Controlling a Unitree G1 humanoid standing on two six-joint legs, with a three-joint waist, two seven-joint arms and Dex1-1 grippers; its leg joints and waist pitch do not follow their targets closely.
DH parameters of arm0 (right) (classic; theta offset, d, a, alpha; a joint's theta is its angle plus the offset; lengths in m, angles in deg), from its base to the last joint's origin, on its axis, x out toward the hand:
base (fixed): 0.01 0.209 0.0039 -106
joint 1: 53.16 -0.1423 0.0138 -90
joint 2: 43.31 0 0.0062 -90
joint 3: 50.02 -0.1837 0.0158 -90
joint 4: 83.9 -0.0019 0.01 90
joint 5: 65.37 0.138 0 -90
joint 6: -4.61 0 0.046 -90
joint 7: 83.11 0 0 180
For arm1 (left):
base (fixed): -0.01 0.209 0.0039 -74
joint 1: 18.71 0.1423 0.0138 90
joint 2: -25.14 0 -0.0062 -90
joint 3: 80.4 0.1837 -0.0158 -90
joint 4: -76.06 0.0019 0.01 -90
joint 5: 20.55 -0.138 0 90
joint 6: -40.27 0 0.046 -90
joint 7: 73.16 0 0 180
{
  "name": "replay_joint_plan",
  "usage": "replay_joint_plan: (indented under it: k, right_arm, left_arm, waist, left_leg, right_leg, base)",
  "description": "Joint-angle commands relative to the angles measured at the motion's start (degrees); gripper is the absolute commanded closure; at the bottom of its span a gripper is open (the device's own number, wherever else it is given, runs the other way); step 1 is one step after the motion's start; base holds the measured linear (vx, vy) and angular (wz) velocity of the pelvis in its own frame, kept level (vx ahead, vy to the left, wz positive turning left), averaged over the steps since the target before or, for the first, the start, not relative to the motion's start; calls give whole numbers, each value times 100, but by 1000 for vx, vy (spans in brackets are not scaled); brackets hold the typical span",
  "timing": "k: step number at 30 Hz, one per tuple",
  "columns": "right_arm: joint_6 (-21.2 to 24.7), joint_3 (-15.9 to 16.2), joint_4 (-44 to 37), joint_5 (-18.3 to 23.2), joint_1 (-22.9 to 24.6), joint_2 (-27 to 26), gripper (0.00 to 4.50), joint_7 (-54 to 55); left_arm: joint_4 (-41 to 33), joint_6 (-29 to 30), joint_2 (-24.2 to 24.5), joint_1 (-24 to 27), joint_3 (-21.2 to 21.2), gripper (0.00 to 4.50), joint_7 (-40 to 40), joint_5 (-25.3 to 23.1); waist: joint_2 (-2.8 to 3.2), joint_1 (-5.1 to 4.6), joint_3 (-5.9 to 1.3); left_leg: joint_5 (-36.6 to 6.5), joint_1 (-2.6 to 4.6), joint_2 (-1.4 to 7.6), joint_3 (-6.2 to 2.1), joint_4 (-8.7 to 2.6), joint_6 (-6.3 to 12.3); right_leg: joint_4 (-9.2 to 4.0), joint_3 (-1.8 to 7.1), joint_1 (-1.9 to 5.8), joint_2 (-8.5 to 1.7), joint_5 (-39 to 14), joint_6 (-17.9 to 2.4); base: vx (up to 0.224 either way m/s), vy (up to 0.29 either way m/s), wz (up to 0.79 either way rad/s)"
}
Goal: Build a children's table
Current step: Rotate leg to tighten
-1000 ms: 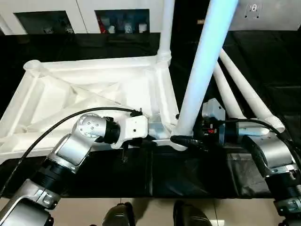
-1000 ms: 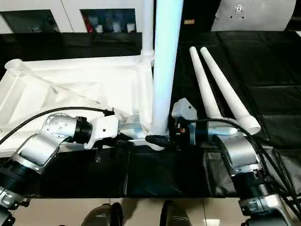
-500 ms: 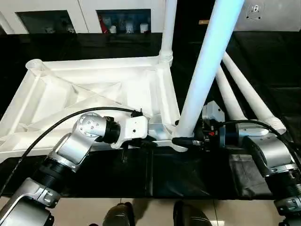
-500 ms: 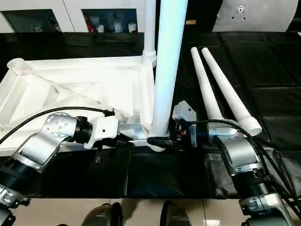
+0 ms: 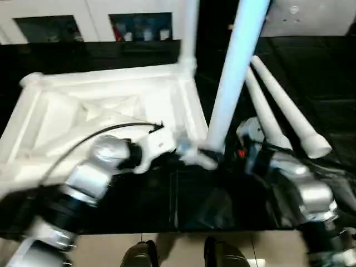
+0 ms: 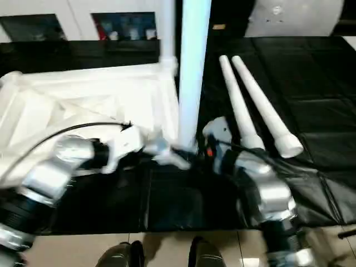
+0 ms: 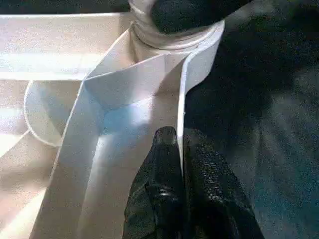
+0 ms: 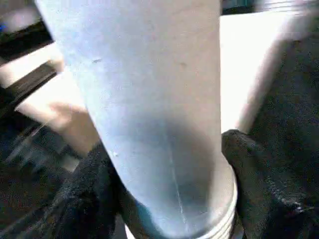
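The children's table top [image 5: 83,105] lies upside down on the black work table, ribs facing up. One white leg [image 5: 188,33] stands in its far right corner socket. A second leg [image 5: 233,72] rises from the near right corner socket. My right gripper [image 8: 169,189] is shut on this leg's base, one black finger [image 8: 84,199] on each side. My left gripper [image 7: 178,134] is shut on the top's thin rim wall [image 7: 182,99] just beside that socket. In the head views the left gripper [image 5: 181,153] and the right gripper [image 5: 217,154] meet at this corner.
Two loose white legs [image 6: 245,111] lie side by side on the black cover to the right of the top. White cabinets [image 5: 83,16] with glass fronts stand behind the work table. The table's front edge [image 5: 178,228] and my feet [image 5: 139,253] show below.
The head views have shifted and blurred, so the camera has moved. Both grippers stay at the near right corner, holding as before.
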Motion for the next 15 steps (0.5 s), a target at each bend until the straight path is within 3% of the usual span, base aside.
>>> replay_joint_plan:
  k: [1,2,4,7,8,9,10,13,14,15]
  right_arm:
    - [183,654,-493,373,20,-640,183,-40]
    - [162,642,-499,218,34,-977,184,431]
    - [187,582,-387,-4,32,-1314,184,1044]
    - [3,514,-128,-491,-10,-1534,184,1846]
    - [-129,394,28,-582,-46,-1570,184,2074]
    - [-139,382,40,-584,-49,-1571,184,2088]
    - [-175,290,88,-546,-68,-1568,129,2129]
    - [-185,77,70,-457,-112,-1556,109,2210]
    - [-192,26,31,-479,-127,-1498,92,2183]
    - [-204,16,23,-496,-131,-1478,92,2184]
  left_arm:
    - [-41,343,-540,-106,-100,450,-1079,-63]
    - [95,435,-927,-246,-166,450,-1545,-133]
    - [286,442,-1294,-417,-207,450,-2006,-216]
    - [424,355,-1501,-566,-148,450,-2264,-398]
    - [432,302,-1507,-588,-101,450,-2160,-410]
    - [433,296,-1504,-588,-96,450,-2149,-411]
    - [439,176,-1428,-579,-36,450,-2032,-423]
    - [394,-57,-1193,-488,88,450,-1718,-445]
    - [366,-91,-1061,-417,96,450,-1572,-429]
    - [362,-89,-1028,-396,95,450,-1536,-423]
  waist:
    - [-94,-22,-443]
    - [-135,-39,-446]
    - [-106,-81,-432]
    - [-79,-111,-423]
    - [-35,-102,-440]
    - [-48,-109,-444]
    - [-30,-114,-439]
    - [-6,-108,-479]
    - [3,-134,-473]
    - [-1,-153,-487]
  left_leg:
    - [-1665,112,249,-160,-429,217]
    - [-1686,121,231,-155,-418,257]
    - [-1712,107,208,-156,-416,263]
    - [-1787,111,195,-163,-428,277]
    - [-1780,113,197,-176,-435,291]
    - [-1789,108,200,-172,-439,304]
    - [-1816,82,206,-191,-456,332]
    - [-1720,86,240,-182,-468,385]
    - [-1676,29,248,-196,-488,408]
    - [-1647,42,252,-184,-480,419]
  right_leg:
    - [-537,208,294,-383,-3371,-685]
    - [-573,207,276,-381,-3425,-629]
    - [-602,191,248,-370,-3572,-520]
    - [-644,171,224,-355,-3658,-388]
    - [-636,170,240,-371,-3533,-373]
    - [-642,168,240,-366,-3476,-377]
    - [-624,155,271,-367,-3354,-393]
    - [-581,182,273,-360,-2848,-527]
    - [-519,186,321,-362,-2492,-681]
    - [-495,197,318,-360,-2288,-784]
  base:
    - [0,0,0]
    - [0,0,0]
    - [0,0,0]
    - [0,0,0]
    - [0,0,0]
    - [0,0,0]
    - [0,0,0]
    - [0,0,0]
    - [0,0,0]
    - [0,0,0]
